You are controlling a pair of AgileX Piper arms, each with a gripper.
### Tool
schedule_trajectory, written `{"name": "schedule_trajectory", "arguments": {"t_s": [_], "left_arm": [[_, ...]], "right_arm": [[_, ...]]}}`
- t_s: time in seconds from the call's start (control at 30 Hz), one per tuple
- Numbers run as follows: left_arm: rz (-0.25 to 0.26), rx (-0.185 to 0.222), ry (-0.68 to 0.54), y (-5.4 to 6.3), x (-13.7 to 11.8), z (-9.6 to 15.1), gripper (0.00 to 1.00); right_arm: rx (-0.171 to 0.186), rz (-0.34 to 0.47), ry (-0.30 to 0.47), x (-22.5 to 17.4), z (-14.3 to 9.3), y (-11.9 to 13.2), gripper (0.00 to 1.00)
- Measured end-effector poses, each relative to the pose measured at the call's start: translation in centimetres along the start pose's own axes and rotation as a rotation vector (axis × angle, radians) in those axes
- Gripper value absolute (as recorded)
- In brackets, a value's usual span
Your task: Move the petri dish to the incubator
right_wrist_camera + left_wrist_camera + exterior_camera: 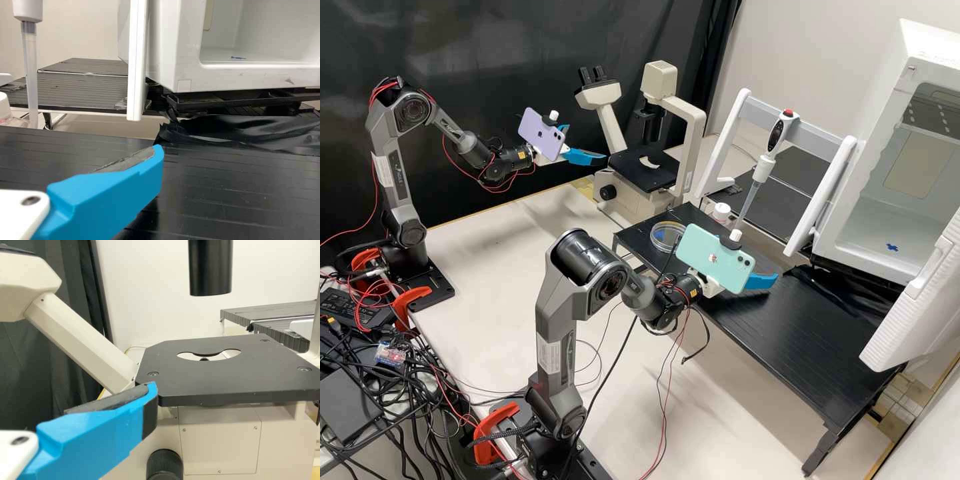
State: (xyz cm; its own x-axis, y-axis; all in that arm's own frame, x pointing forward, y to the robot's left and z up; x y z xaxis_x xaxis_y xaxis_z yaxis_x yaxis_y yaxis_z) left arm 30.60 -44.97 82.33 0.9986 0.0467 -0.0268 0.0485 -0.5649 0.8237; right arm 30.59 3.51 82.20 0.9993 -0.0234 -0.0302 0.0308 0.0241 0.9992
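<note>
Right arm (553, 320) foremost, its claw (767, 275) open and empty, left claw (587, 143) likewise; petri dish (666, 237) on black bench (800, 347) near the pipette (764, 163): straddle rim squarely, squeeze gently, carry level to incubator (887, 100).

Both arms (553, 313) in high arches

White labels (550, 357) on both arms (553, 303); logos (712, 258) on purple phone (532, 127), mint phone (727, 270).
</note>
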Motion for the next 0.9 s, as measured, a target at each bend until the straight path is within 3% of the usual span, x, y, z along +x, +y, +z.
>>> {"name": "schedule_trajectory", "arguments": {"t_s": [0.53,0.67,0.9], "left_arm": [[0.000,0.000,0.000,0.0,0.0,0.0,1.00],[0.000,0.000,0.000,0.0,0.0,0.0,1.00],[0.000,0.000,0.000,0.0,0.0,0.0,1.00]], "right_arm": [[0.001,-0.001,0.020,-1.0,-0.4,-0.2,1.00],[0.002,-0.015,0.094,-2.1,-1.6,-0.6,1.00],[-0.041,-0.072,0.277,-4.5,-4.4,-2.2,1.00]]}}
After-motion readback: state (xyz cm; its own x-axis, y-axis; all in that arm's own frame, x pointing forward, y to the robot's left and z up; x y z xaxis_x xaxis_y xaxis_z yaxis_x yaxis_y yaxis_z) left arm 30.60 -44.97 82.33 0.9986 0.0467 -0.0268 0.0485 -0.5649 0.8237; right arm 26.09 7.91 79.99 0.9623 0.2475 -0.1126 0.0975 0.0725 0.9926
